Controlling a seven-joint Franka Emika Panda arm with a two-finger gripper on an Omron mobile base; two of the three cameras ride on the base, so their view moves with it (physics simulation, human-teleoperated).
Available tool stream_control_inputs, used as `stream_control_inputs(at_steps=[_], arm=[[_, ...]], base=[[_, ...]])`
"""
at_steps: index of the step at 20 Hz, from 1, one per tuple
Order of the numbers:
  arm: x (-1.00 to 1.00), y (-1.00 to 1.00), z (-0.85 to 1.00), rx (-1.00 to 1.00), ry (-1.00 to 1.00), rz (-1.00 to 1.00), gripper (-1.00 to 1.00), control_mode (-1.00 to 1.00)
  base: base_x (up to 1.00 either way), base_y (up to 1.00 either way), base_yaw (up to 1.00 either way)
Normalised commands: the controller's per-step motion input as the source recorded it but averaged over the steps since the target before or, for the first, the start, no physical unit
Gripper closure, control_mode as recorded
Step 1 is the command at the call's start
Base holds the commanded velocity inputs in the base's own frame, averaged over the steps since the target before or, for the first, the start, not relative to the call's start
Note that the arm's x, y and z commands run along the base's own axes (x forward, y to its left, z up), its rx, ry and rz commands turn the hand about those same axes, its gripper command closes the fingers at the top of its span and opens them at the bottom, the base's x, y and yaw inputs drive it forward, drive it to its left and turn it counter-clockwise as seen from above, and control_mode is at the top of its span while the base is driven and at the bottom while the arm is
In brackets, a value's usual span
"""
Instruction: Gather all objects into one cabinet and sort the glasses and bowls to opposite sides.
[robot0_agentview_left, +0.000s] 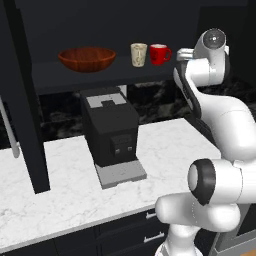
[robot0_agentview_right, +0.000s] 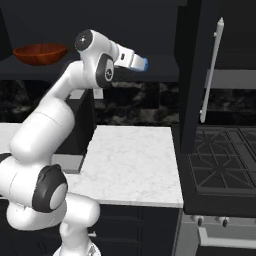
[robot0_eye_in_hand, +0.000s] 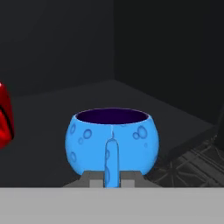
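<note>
A kitchen: white marble worktop (robot0_agentview_left: 165, 145), black coffee machine (robot0_agentview_left: 110, 132), black wall cabinet (robot0_agentview_left: 30, 75), dark gas stove (robot0_agentview_right: 225, 160).

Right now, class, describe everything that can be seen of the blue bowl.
The blue bowl is small, round and glossy, bright blue with darker ring-shaped spots and a dark purple inside that looks empty. It sits upright, rim level, over the dark cabinet shelf. The tool is shut on its handle, which rises up the outside. The red mug stands apart from it.

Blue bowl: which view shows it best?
Hand view: the blue bowl sits centred, rim and dark inside plain, its handle pinched in the pincer. Right base view catches a blue sliver at the pincer's end.
</note>
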Motion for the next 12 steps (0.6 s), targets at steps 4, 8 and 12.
stream_control_inputs(at_steps=[4, 8, 12], arm=[[0.65, -0.14, -0.07, 0.0, 0.0, 0.0, 1.0, -1.0], [0.49, -0.14, -0.24, 0.01, -0.03, 0.0, 1.0, -1.0], [0.42, -0.22, -0.25, 0.0, -0.08, 0.0, 1.0, -1.0]], base=[[0.0, 0.0, 0.0], [0.0, 0.0, 0.0], [0.0, 0.0, 0.0]])
